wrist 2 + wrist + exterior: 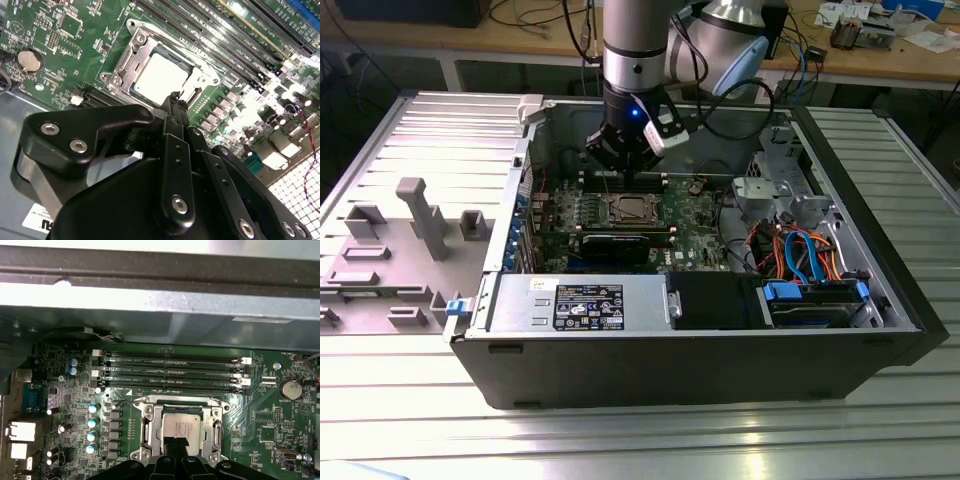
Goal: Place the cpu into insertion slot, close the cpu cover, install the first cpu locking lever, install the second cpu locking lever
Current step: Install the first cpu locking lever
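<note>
From where I stood, the cpu cover (125, 62) lay down over the insertion slot (614, 211), with the cpu (159, 76) seated flat in its window just beyond the fingertips. The gripper (174, 96) hovered there, fingers pinched together on nothing.

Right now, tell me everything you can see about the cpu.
The cpu is a small, flat, square chip with a pale silvery metal face that carries faint print. It lies level in the insertion slot on the green motherboard, near the long black memory slots. The cpu cover, a silvery frame, lies flat around its edges, and the face shows through its window. The gripper, shut, hangs at one edge of the chip; whether it touches cannot be told.
</note>
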